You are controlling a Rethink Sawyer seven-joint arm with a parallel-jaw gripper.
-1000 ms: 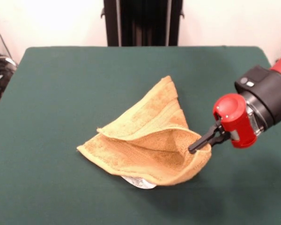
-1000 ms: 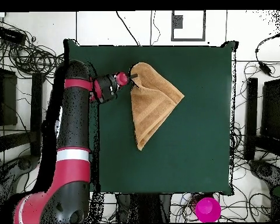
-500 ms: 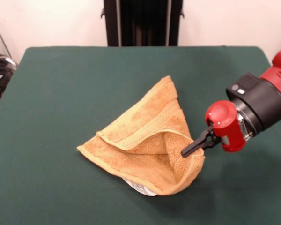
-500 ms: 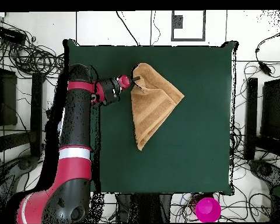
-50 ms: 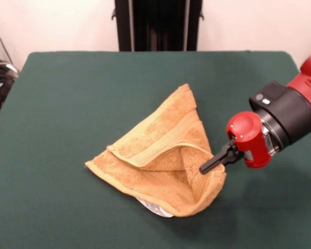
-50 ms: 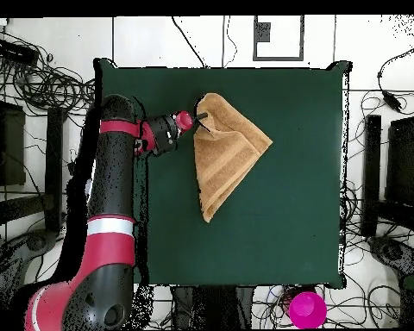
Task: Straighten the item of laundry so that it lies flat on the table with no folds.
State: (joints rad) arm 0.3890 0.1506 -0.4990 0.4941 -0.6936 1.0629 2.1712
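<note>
Lying rumpled near the middle of the dark green cloth table (image 5: pixel 67 104), from the front: an orange-tan terry towel (image 5: pixel 160 155), folded into a rough triangle, nap looped and coarse, one paler woven band across the upper layer. Small white tag (image 5: pixel 154 207) peeking from under the towel's front edge. Top layer lifted into an open pocket on the side toward the gripper (image 5: pixel 210 164). Black fingers pinched thin onto the raised towel edge, seemingly closed on it, though the tips are partly buried in the fold. Red cap and black wrist angled behind.

From overhead: towel (image 6: pixel 226 155) a long tapering wedge on the table (image 6: pixel 288 224). Gripper (image 6: pixel 199 115) touching the towel's corner nearest the arm. Magenta cup (image 6: pixel 307 309) well apart from the towel, off the table; cables around.
</note>
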